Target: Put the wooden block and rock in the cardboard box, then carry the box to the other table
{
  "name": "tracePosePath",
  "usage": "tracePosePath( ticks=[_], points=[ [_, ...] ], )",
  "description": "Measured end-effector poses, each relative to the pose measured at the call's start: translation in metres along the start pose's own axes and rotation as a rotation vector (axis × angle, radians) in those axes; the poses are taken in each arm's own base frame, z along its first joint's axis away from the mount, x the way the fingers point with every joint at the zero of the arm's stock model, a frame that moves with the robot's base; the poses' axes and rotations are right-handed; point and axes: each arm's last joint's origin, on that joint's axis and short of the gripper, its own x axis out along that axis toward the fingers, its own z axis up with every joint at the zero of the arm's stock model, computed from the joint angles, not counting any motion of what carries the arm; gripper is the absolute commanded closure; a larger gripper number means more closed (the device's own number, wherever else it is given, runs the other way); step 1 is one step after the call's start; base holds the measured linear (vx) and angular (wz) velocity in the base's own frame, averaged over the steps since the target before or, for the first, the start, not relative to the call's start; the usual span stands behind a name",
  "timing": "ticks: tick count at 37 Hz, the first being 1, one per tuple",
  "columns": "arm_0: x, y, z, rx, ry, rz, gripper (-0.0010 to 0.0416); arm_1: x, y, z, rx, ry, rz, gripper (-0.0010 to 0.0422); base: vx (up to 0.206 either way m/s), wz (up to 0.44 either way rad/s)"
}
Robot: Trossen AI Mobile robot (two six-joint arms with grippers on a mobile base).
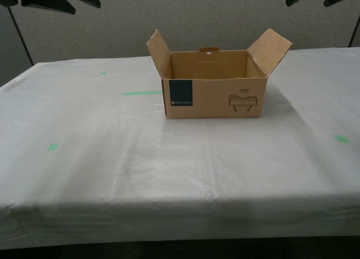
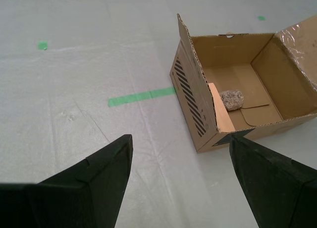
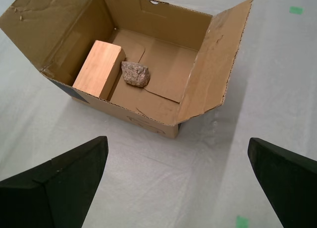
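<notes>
Cardboard box (image 1: 214, 84) stands on the white-sheeted tabletop (image 1: 84, 157), flaps open, blue label and line drawing facing the exterior camera. Green tape marks (image 1: 142, 93) on the sheet suggest this is the other table, the destination; judged so, not certain.

Contents, from the first wrist view: wooden block (image 3: 99, 69) on the box floor against the wall next to one flap; rock (image 3: 135, 73) just beside the block, apparently touching its lower edge. Second wrist view confirms both inside: block (image 2: 220, 109) edge-on, rock (image 2: 232, 99) next to it. Exterior view cannot see into the box.

First end effector (image 3: 178, 183): fingers spread wide, nothing between them, held above and clear of the box. Second end effector (image 2: 181, 183): likewise wide apart, empty, off to one side of the box above bare sheet. Neither touches the box.

Progress, as a judgement: loading done, carry apparently done, box set down and released. Little or nothing appears left beyond withdrawing the arms.
</notes>
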Motion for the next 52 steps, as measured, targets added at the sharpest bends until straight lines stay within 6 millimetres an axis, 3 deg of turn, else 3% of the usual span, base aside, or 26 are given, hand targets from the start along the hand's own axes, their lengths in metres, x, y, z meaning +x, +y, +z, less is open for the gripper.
tracePosePath(
  ticks=[52],
  points=[
    [0.0, 0.0, 0.0, 0.0, 0.0, 0.0, 0.0012, 0.0, 0.0, 0.0, 0.0, 0.0, 0.0, 0.0149, 0.0, 0.0]
  ],
)
